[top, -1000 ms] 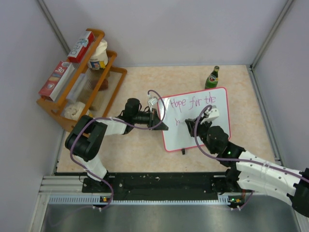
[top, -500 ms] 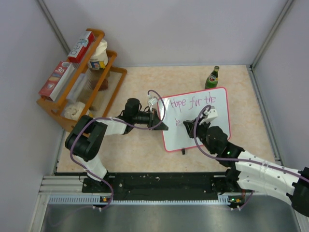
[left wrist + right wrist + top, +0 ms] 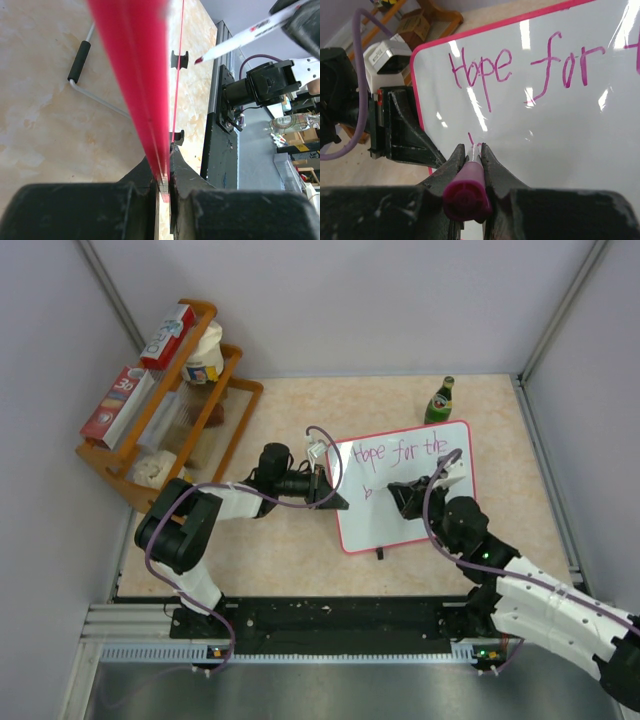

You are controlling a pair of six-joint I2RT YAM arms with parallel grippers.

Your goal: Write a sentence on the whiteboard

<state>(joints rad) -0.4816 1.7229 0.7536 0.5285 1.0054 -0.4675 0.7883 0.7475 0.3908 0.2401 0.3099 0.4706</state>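
The whiteboard (image 3: pixel 360 525) stands tilted on the table, white with a pink rim. The sentence (image 3: pixel 400 452) reads "Hope for the" on the top line, with a first small letter (image 3: pixel 367 493) below it. My left gripper (image 3: pixel 325 498) is shut on the board's left rim (image 3: pixel 130 75), which runs between its jaws (image 3: pixel 167 150). My right gripper (image 3: pixel 400 497) is shut on a purple marker (image 3: pixel 467 192). The marker's tip is at the small letter (image 3: pixel 471 139) under "Hope" (image 3: pixel 480 70). The marker also shows in the left wrist view (image 3: pixel 245 37).
A green bottle (image 3: pixel 439 400) stands behind the board's far right corner. A wooden rack (image 3: pixel 170 405) with boxes and jars fills the far left. A metal rod with a black handle (image 3: pixel 80 60) lies on the table behind the board. Grey walls close in three sides.
My right arm has swung its wrist to the right, with the marker tip staying near the start of the second line. The left arm and the board have not moved.
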